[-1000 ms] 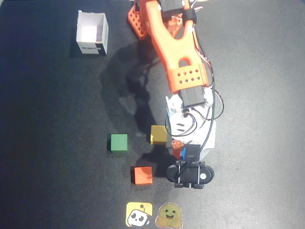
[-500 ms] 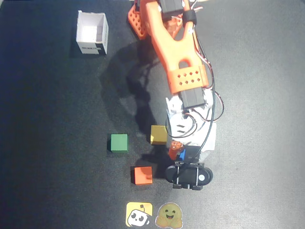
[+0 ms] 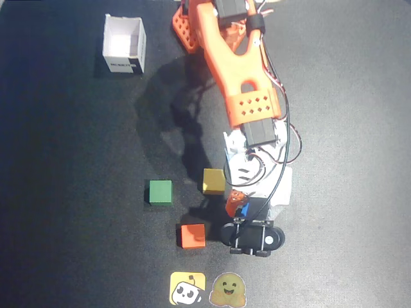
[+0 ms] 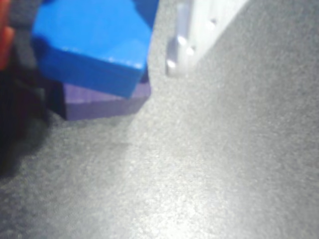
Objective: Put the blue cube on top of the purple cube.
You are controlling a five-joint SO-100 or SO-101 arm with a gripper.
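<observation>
A: Wrist view shows the blue cube just above the purple cube, turned a little against it, so the corners do not line up. I cannot tell if the two faces touch.

B: Then I judge the step is the placing. Are the jaws holding it?

A: The gripper seems to have let go of the blue cube, with a gap beside the white finger.

B: The next move needs a wider opening, then a gentle backing away.

A: The overhead view shows only a sliver of blue; the purple cube is hidden there. But it gives the neighbours: yellow cube far-left, orange cube near-left, green cube further left.
</observation>
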